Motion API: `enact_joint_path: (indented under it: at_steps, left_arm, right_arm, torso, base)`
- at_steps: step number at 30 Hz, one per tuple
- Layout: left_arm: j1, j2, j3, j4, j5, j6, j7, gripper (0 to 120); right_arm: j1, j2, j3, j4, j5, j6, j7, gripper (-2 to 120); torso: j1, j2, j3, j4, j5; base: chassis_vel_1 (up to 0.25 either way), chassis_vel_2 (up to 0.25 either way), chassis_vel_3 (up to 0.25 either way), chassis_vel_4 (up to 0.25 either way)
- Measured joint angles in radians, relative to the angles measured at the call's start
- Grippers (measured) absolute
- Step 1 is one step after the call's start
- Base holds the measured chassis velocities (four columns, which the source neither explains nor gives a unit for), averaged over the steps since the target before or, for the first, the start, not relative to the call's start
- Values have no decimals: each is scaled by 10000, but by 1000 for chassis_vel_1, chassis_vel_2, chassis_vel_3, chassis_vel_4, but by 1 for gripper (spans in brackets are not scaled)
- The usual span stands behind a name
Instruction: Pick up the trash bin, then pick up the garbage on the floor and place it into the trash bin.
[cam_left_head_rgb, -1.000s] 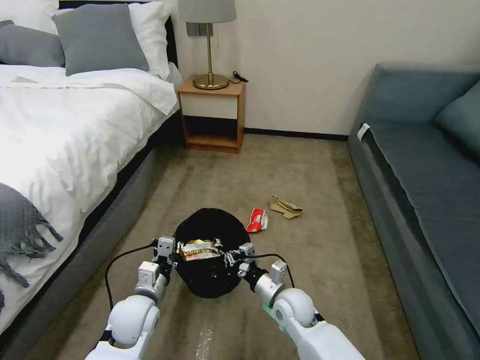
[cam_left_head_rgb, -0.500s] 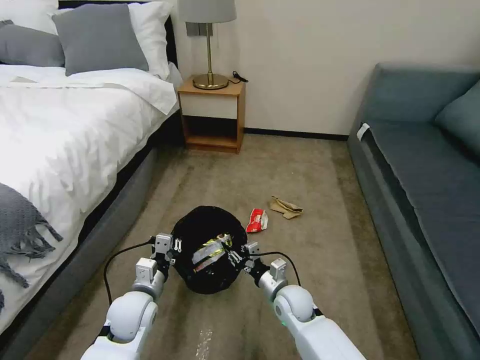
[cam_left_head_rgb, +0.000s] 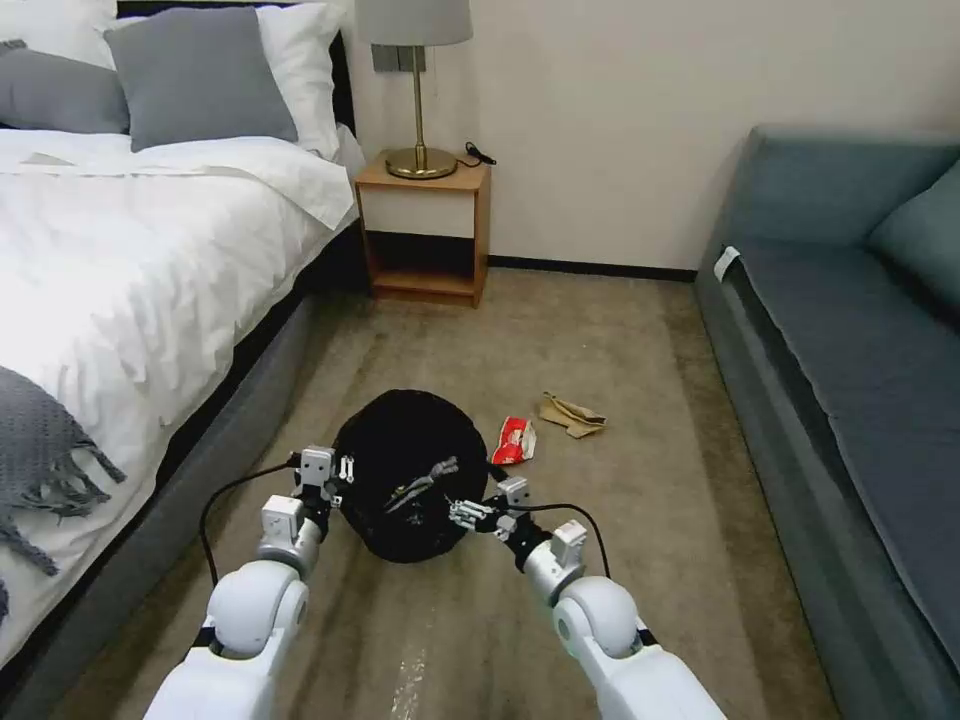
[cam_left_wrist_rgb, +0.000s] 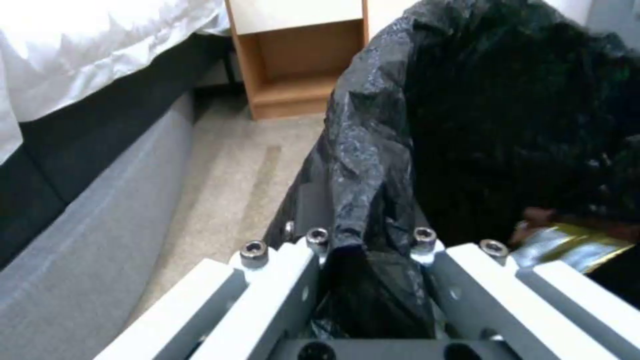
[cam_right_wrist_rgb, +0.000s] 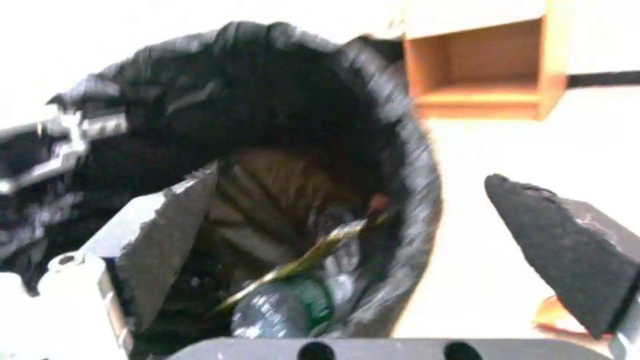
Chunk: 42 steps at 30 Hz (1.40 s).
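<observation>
Head view first: no readable writing anywhere, and the right wrist view shows a green band on the clear plastic bottle (cam_right_wrist_rgb: 283, 307) lying inside the small round trash bin lined with a glossy black bag (cam_left_head_rgb: 405, 480), which sits at lower centre of the head frame.

Both arms reach forward from the bottom edge and flank the bin. Left pincer (cam_left_head_rgb: 335, 478) is on the bin's left rim, and the left wrist view shows its white fingers (cam_left_wrist_rgb: 293, 280) clamped on a fold of the black bag. Right pincer (cam_left_head_rgb: 470, 513) is at the bin's right rim with its jaws spread apart, one dark pad (cam_right_wrist_rgb: 567, 250) outside the rim and nothing between them.

Compared with a second ago, the yellow-silver crinkly wrapper (cam_left_wrist_rgb: 573, 245) that was pinched over the bin's mouth is now down inside next to the bottle, and the right pincer has let go.

Red-and-white packet (cam_left_head_rgb: 515, 440) and crumpled tan paper (cam_left_head_rgb: 572, 414) lie on the beige carpet floor (cam_left_head_rgb: 640, 360) just right of the bin, near centre frame.
</observation>
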Motion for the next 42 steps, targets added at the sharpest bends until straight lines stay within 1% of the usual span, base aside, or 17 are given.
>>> enact_joint_path:
  at_steps: [9, 12, 14, 16, 17, 19, 20, 23, 27, 31, 34, 42]
  left_arm:
    - [147, 32, 23, 9, 19, -147, 7, 4]
    - [273, 88, 45, -110, 39, -224, 15, 4]
    - [301, 98, 46, -137, 43, -244, 22, 4]
    - [441, 137, 35, -231, 54, -322, 51, 4]
    - [441, 137, 35, -231, 54, -322, 51, 4]
    - [656, 170, -80, -344, 57, -447, 73, 4]
    - [656, 170, -80, -344, 57, -447, 73, 4]
    - [1032, 254, -224, -545, 35, -620, 158, 4]
    - [1226, 318, -260, -679, 21, -655, 192, 4]
    - [1516, 360, -314, -873, 12, -681, 201, 4]
    - [1610, 379, -392, -944, 11, -708, 201, 4]
    - [1810, 414, -527, -1100, 4, -770, 197, 4]
  right_arm:
    - [-706, 281, 646, 755, 42, 471, 96, 100]
    - [-1198, 401, 903, 1364, 40, 721, 415, 100]
    - [-1291, 413, 943, 1490, 38, 737, 494, 100]
    - [-1647, 449, 1131, 1976, -29, 760, 827, 100]
    - [-1647, 449, 1131, 1976, -29, 760, 827, 100]
    - [-2133, 419, 1404, 2443, -221, 761, 1240, 100]
    - [-2133, 419, 1404, 2443, -221, 761, 1240, 100]
    - [-3033, 213, 2146, 3044, -505, 824, 1651, 100]
    - [-3393, 127, 2534, 3093, -688, 914, 1988, 100]
    - [-3686, 94, 3105, 2744, -966, 1042, 2534, 100]
    - [-3731, 60, 3289, 2509, -1049, 1005, 2814, 100]
    - [-3951, -39, 3433, 2042, -1063, 859, 2917, 100]
  torso:
    - [0, 1, 0, 0, 0]
    - [0, 1, 0, 1, 0]
    - [0, 0, 0, 0, 0]
    - [0, 0, 0, 1, 1]
    - [0, 0, 0, 1, 1]
    - [0, 0, -1, 0, 1]
    - [0, 0, -1, 0, 1]
    - [-1, 1, -1, 1, 0]
    - [-1, 0, -1, 0, 2]
    - [-1, 0, -1, 0, 1]
    - [0, 0, -1, 0, 2]
    - [-1, 0, -1, 0, 0]
  base:
    - [0, 0, 0, 0]
    - [0, 0, 0, 0]
    - [0, 0, 0, 0]
    - [0, 0, 0, 0]
    - [0, 0, 0, 0]
    - [0, 0, 0, 0]
    - [0, 0, 0, 0]
    - [0, 0, 0, 0]
    - [0, 0, 0, 0]
    - [0, 0, 0, 0]
    - [0, 0, 0, 0]
    - [0, 0, 0, 0]
